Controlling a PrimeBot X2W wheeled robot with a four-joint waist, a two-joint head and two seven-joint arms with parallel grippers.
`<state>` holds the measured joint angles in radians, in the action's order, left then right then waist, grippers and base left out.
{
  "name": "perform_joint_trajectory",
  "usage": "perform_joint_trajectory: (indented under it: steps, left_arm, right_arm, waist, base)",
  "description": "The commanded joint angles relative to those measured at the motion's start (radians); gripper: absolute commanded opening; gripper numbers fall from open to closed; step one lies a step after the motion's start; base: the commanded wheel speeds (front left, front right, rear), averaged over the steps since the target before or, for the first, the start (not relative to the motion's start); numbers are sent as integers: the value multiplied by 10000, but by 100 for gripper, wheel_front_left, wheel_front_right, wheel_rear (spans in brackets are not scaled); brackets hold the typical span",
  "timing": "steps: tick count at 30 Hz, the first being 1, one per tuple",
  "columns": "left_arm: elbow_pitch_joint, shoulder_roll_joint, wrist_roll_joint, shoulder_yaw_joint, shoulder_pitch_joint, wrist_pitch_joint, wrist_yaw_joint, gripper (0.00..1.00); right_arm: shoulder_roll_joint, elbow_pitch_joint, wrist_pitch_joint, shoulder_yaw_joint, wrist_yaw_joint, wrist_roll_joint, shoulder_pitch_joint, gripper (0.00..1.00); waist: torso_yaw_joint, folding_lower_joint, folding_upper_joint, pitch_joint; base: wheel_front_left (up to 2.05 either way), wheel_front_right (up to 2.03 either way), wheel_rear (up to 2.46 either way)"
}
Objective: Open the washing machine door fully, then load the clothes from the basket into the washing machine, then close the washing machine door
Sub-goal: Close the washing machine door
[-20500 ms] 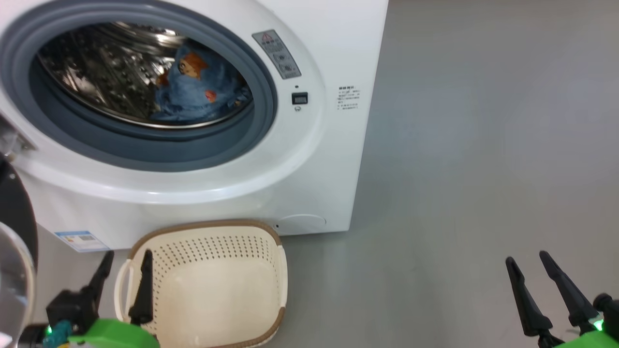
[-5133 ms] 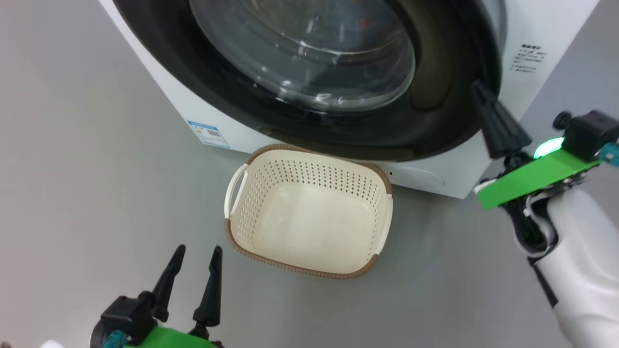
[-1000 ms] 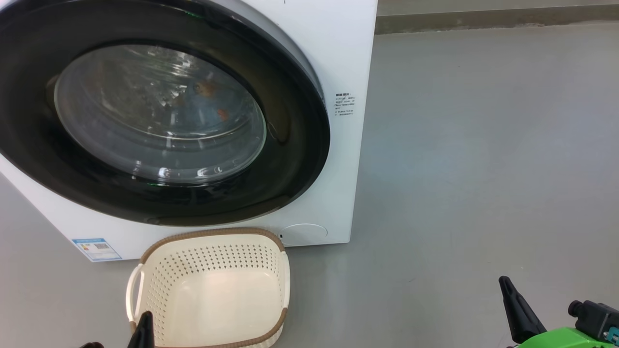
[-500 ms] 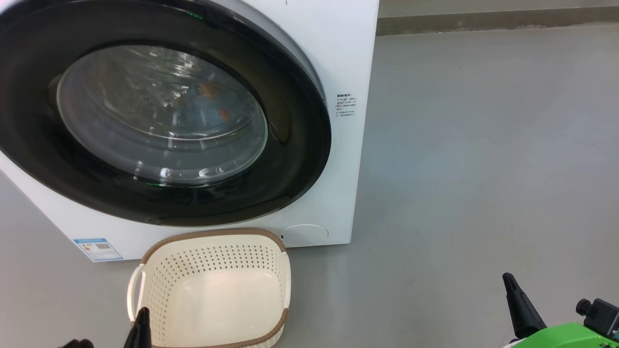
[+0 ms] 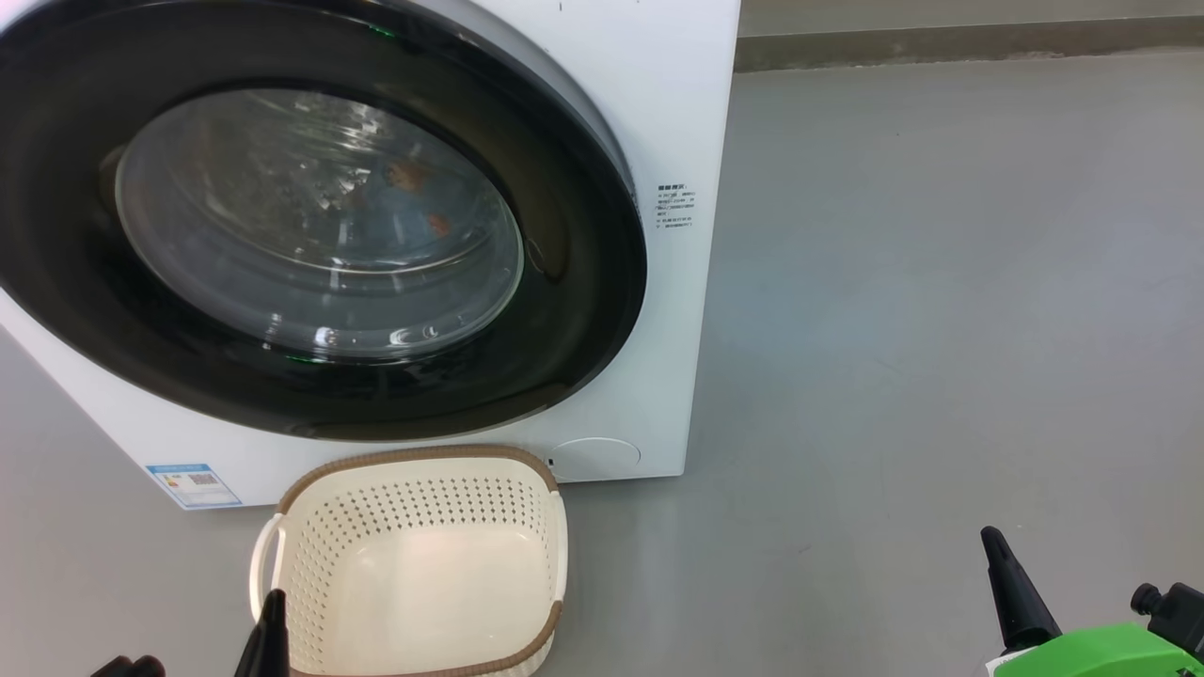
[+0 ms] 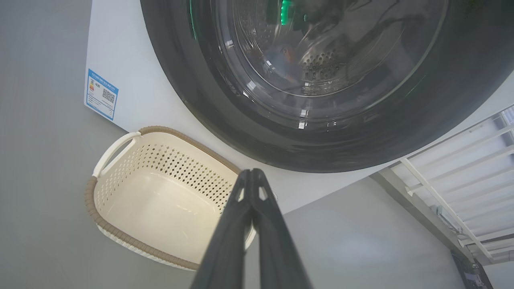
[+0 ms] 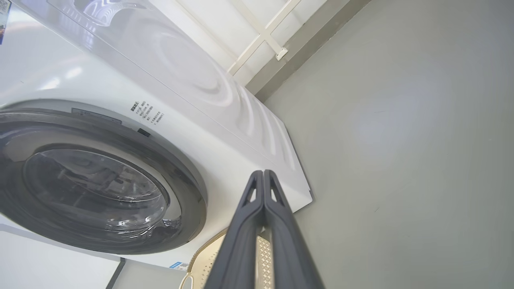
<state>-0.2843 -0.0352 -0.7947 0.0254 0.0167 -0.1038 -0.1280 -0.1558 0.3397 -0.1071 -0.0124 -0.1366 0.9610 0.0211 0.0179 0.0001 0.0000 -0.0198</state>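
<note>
Basket point(image 5: 414, 508), long axis prob. along washer point(image 5: 677, 113) front, door point(image 5: 583, 310) shut, left claw point(image 6: 251, 172), right claw point(image 7: 263, 173) closed, empty.

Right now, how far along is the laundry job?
Done: the basket is empty, the clothes show behind the glass of the washing machine door, which looks shut against the washing machine. In hand: nothing; the left gripper and right gripper are shut, empty, clear of the door. Left: nothing visible, though latching can't be confirmed.
</note>
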Motion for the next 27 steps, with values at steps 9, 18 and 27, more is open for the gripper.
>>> perform_joint_trajectory:
  steps: [9,18,27]
  left_arm:
    - [280,-113,-1281,318,-501,321,-18,0]
    - [294,-118,-2149,391,-595,556,-19,0]
    - [310,-123,-3124,473,-702,821,-21,0]
  right_arm:
    - [82,-369,322,-124,29,1058,448,0]
    - [203,-443,559,-235,33,1746,501,0]
    - [340,-526,825,-360,37,2520,561,0]
  waist:
    - [-26,0,0,24]
    - [-45,0,0,42]
    - [-67,0,0,62]
  base:
    - [0,0,0]
    - [0,0,0]
    - [0,0,0]
